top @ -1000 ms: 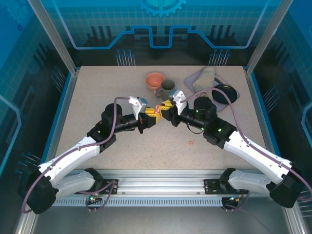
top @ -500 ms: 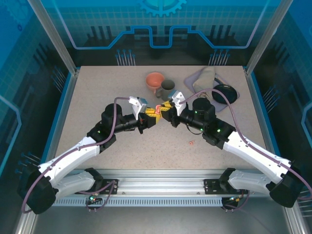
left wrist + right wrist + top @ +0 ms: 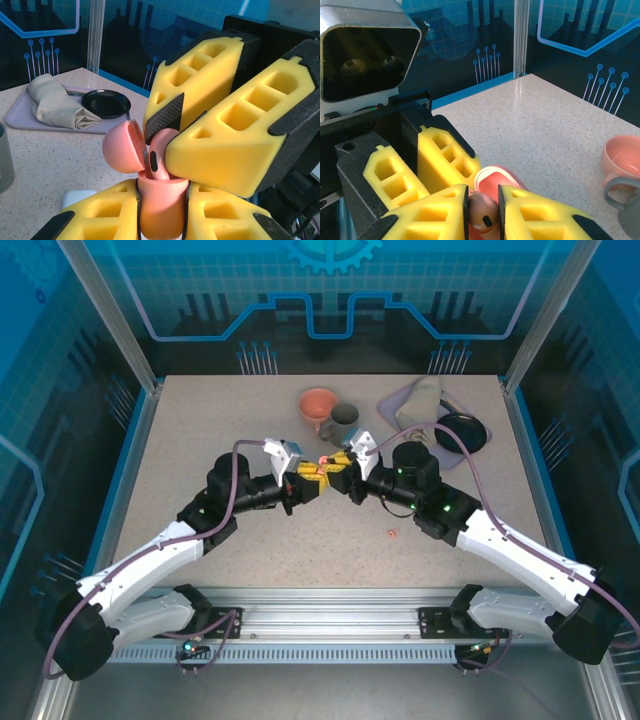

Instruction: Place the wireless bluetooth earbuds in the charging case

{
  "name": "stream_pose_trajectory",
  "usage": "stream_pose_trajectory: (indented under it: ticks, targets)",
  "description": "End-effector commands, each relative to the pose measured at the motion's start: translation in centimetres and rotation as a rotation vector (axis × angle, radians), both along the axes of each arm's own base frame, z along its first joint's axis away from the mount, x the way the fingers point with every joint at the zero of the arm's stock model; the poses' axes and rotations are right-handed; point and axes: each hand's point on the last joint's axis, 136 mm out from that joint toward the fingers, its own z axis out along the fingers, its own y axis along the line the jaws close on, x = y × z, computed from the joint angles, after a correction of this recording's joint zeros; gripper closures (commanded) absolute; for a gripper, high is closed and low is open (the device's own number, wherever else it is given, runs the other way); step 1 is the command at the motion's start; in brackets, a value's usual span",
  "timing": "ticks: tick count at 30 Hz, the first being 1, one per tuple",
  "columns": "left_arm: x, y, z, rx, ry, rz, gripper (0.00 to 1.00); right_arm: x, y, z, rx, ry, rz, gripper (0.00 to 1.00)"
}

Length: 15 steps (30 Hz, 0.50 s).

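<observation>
**Crowded ahead, open sideways**

Left gripper and right gripper meet tip to tip, with charging case and earbud filling the gap. Just beyond them stand a pink cup and grey mug; farther right lies a tray. The table outside the left gripper seems open.

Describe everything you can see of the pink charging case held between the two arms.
The charging case is a small salmon-pink pebble of smooth, glossy plastic. It is held upright over the middle of the table, clamped at its sides between the yellow foam fingers of the left pincer. Its rounded lid is hinged open, tilted back to one side. A matching pink earbud, gripped by the right pincer, pokes into its open top.
</observation>
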Motion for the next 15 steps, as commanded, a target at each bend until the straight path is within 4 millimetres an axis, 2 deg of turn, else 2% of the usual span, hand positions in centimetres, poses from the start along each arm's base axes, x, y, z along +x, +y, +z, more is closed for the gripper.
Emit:
stream_pose_trajectory:
  ticks: [1, 5, 9, 12, 15]
  targets:
    - [-0.6, -0.1, 3.1, -0.044, -0.093, -0.016, 1.00, -0.9, 0.6, -0.4, 0.011, 0.067, 0.056, 0.74]
    - [-0.5, 0.0, 2.8, -0.038, -0.096, -0.013, 1.00, -0.7, 0.3, 0.3, 0.052, 0.111, 0.062, 0.65]
    - [-0.4, -0.1, 2.7, -0.035, -0.113, -0.011, 1.00, -0.7, -0.5, 1.9, 0.107, 0.124, 0.065, 0.55]
    - [-0.2, 0.0, 2.6, -0.030, -0.129, -0.006, 1.00, -0.7, -1.6, 3.6, 0.151, 0.116, 0.048, 0.45]
    - [-0.2, -0.1, 2.5, -0.019, -0.154, -0.007, 1.00, -0.5, -3.2, 5.1, 0.189, 0.107, 0.018, 0.40]
